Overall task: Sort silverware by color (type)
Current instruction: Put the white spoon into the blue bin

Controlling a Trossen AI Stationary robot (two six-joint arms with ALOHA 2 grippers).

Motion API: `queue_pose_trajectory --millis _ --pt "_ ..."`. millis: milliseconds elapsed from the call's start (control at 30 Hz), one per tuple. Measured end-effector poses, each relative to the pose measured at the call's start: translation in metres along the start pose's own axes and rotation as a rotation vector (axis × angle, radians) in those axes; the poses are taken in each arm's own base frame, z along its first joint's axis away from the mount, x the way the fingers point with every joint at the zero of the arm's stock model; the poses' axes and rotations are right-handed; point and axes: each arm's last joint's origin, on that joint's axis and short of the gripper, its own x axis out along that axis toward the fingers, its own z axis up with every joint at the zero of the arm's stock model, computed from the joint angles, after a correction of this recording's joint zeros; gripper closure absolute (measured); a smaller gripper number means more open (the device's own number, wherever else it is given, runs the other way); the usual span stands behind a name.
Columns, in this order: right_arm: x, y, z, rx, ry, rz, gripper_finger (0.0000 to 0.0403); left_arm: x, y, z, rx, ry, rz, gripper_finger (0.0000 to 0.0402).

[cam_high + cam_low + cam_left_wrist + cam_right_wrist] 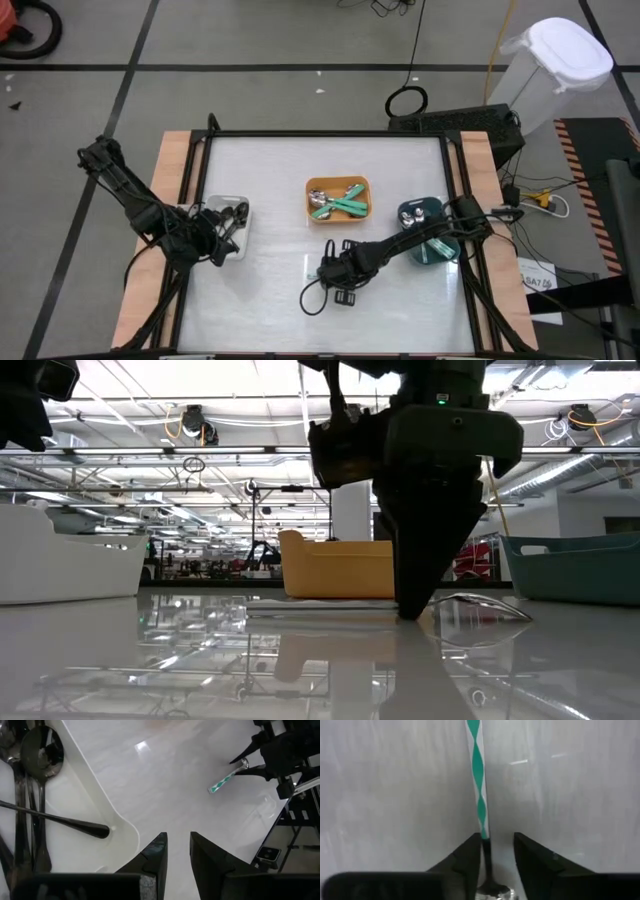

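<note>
A spoon with a teal-and-white striped handle [477, 785] lies flat on the white table, also seen in the left wrist view as a striped handle [221, 783]. My right gripper [497, 837] [330, 268] is open at mid-table, pointing down, its fingers standing on either side of the spoon's dark neck [486, 851]. My left gripper [178, 836] [215, 245] is open and holds nothing, by the near corner of the white bin [244, 203]. Black utensils [42, 752] lie in that bin. My right gripper straddles the spoon's neck [486, 851] just above the silver head, coming from above with the fingers across the spoon. One finger [470, 855] stands right against the neck; I cannot tell whether it touches. The spoon lies flat on the table.
An orange bin [338, 181] with teal-handled utensils sits behind the right gripper, and a dark teal bin [420, 205] sits at the table's right under the right arm. A cable loop [315, 295] hangs beside the right gripper. Bare table lies between the white bin and the spoon.
</note>
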Motion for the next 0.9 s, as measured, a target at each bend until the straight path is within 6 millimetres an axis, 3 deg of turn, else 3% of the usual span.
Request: queue_pose_trajectory --millis 233,400,500,667,900 --pt "-0.003 0.002 0.002 0.066 -0.014 0.007 0.0386 0.0 0.0 0.001 0.005 -0.032 -0.003 0.032" --pt "-0.021 0.009 0.012 0.11 -0.009 -0.001 0.0391 0.0 0.0 0.001 0.018 -0.032 -0.005 0.032" --pt "-0.039 0.017 0.024 0.134 -0.054 -0.001 0.0396 0.0 0.0 0.001 0.033 -0.032 -0.006 0.032" --pt "-0.086 0.024 0.042 0.2 -0.218 0.013 0.0398 0.0 -0.001 0.001 0.039 -0.032 -0.008 0.032" --pt "-0.144 0.02 0.039 0.289 -0.388 -0.007 0.0399 0.0 -0.002 0.001 0.051 -0.031 -0.017 0.032"
